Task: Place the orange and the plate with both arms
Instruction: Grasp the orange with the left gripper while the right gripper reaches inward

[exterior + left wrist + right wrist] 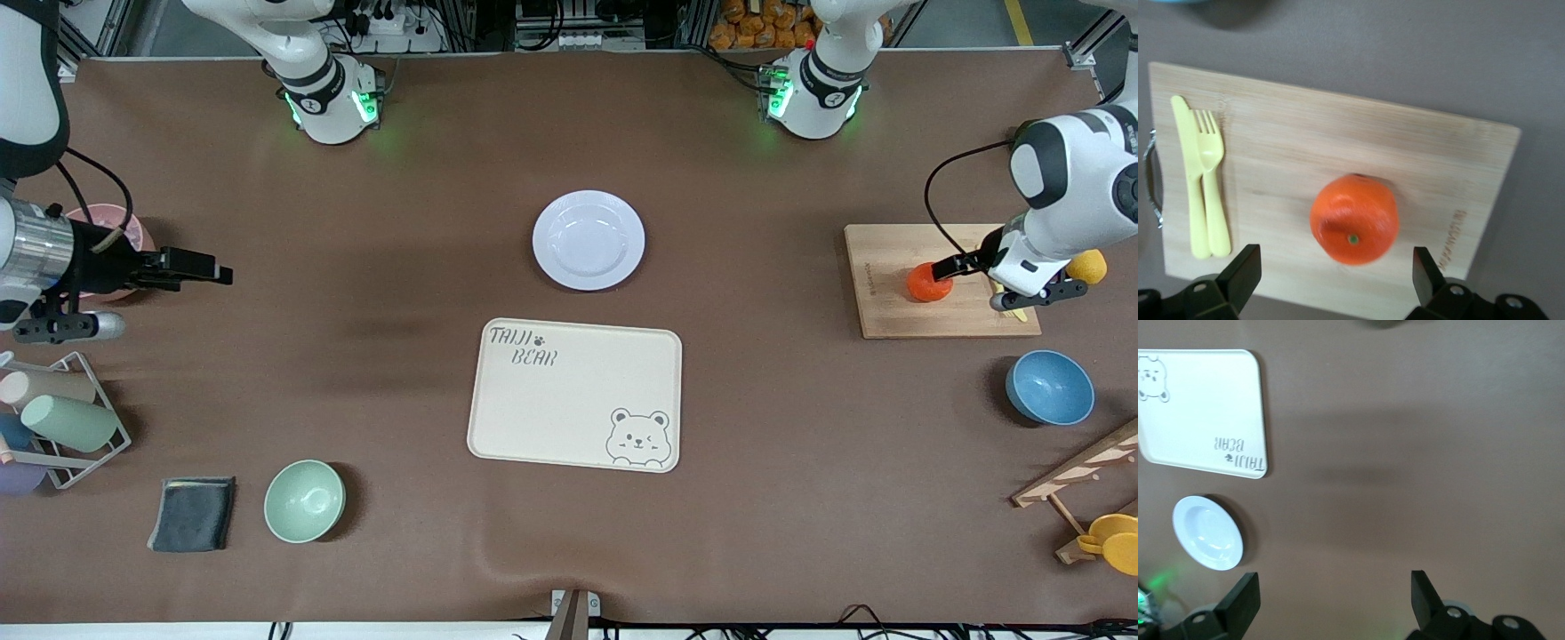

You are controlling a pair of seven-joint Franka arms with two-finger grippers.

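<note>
The left hand (1331,283) hangs wide open over the orange (1354,219), holding nothing. The glossy, dimpled fruit sits on a wooden board (1338,147) at right of frame. The right hand (1331,603) (equally wide, empty) moves at far left; the pale plate (589,240) lies centre, above the tray (576,394).

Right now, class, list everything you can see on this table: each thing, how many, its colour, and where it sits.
orange: one, orange-red, on the wooden board, left arm's end
plate: one, pale lavender-white, table middle
tray: one, cream, nearer the camera than the plate
fork and knife: one each, yellow, on the board
bowls: blue at left arm's end, green beside a dark cloth
cup rack: one, right arm's end
left claw: open, over the orange
right claw: open, over the table, moving
</note>
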